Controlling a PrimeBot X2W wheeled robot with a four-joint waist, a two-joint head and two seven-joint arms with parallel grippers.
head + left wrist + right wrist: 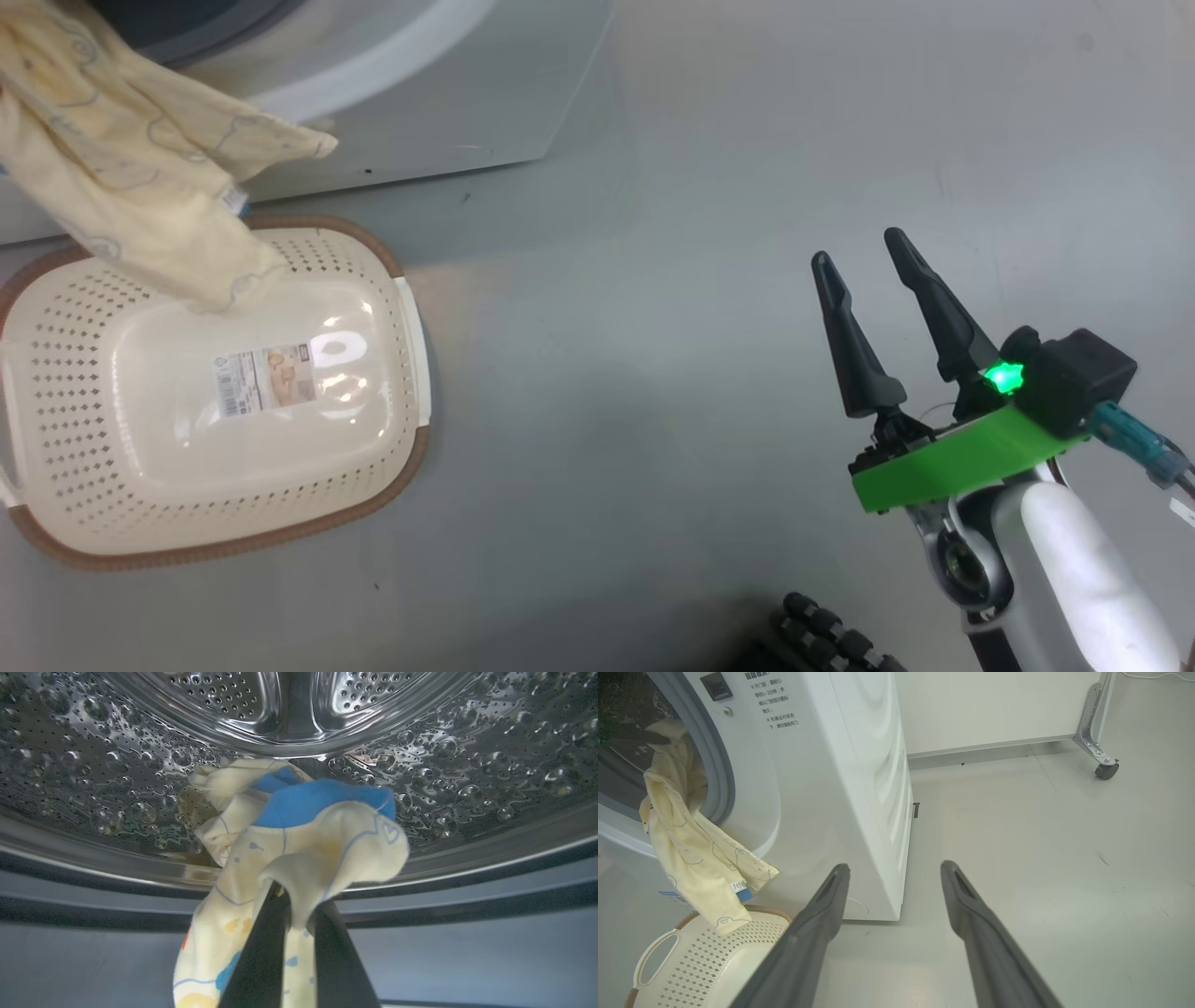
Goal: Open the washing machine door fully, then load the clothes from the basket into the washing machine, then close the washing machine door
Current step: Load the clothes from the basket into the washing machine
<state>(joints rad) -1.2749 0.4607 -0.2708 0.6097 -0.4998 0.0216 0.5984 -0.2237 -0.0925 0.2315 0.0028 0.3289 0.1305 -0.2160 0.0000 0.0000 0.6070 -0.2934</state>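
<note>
I hold the left pincer [299, 900] pinched on the clothes [317, 835] over the drum [93, 779] lip for release (right pincer [859, 247] gapes empty).

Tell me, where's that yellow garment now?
The garment hangs from the mouth of the washing machine, upper left in the head view, its tail dangling over the basket; the left gripper pinches its other end at the drum.

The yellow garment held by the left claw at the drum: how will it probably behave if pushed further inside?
Probably floppy: the garment drapes over the left claw and hangs limp down the washing machine. Likely light, since a narrow pinch carries it. A push might bunch it rather than slide it; its tail may stay outside.
</note>
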